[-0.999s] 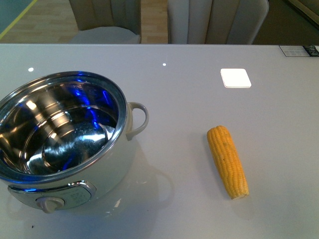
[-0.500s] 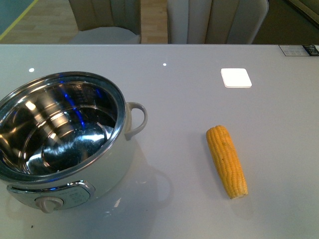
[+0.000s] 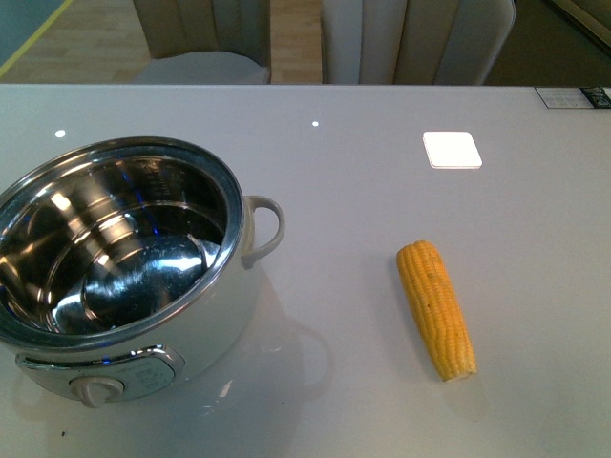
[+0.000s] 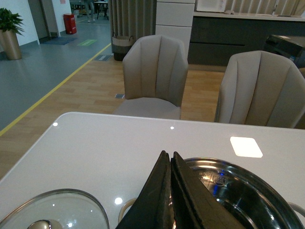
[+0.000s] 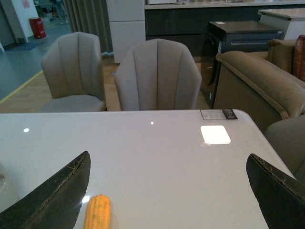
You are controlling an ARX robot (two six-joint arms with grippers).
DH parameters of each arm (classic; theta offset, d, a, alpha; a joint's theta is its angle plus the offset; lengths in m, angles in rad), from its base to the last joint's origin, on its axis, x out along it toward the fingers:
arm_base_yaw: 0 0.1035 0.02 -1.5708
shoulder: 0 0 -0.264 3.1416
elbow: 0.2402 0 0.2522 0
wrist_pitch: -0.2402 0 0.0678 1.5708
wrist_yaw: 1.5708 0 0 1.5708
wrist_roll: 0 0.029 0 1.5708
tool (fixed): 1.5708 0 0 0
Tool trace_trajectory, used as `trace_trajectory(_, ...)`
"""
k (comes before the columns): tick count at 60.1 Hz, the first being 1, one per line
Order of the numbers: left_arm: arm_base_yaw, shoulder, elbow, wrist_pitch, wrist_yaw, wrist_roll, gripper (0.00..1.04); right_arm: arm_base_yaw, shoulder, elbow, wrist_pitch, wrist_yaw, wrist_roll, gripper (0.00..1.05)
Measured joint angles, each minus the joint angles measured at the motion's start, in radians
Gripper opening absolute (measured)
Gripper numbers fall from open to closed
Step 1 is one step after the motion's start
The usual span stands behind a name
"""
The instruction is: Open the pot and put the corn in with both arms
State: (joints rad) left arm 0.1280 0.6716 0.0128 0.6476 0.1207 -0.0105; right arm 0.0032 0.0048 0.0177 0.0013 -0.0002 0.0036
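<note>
Corn (image 5: 97, 212) lies untouched — close to one of the right gripper's (image 5: 167, 154) spread jaws.

A: What surrounds the white table (image 4: 95, 143)?
B: Two beige fluted chairs (image 4: 155, 71) stand behind it. The wooden floor (image 4: 90, 90) meets grey flooring at a yellow line (image 4: 57, 88). There is a potted plant (image 4: 9, 28), dark cabinets (image 4: 228, 40) and a brown sofa (image 5: 252, 81).

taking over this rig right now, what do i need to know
Left claw: shut, empty, near the pot.
Right claw: open, empty, near the corn.
Pot open and empty; glass lid on the table beside it.
Corn on the table, right of the pot, apart from it.
Done: lid off. To do: grasp corn, put it in pot.
</note>
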Motion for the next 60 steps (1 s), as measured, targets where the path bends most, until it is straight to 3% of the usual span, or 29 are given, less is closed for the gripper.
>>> trace_trajectory(5,-0.02,-0.061,0.0,-0.053,-0.021,0.0,0.03,0.0,0.0,0.0,0.0,0.0,0.0,0.96)
trace_trajectory(9,-0.085,-0.112,0.0,-0.102,-0.106,0.0,0.03,0.0,0.0,0.0,0.0,0.0,0.0,0.96)
trace_trajectory(13,-0.119,-0.158,0.0,-0.142,-0.11,0.001,0.03,0.0,0.0,0.0,0.0,0.0,0.0,0.96)
trace_trajectory(60,-0.126,-0.47,0.0,-0.445,-0.121,0.002,0.03,0.0,0.0,0.0,0.0,0.0,0.0,0.96)
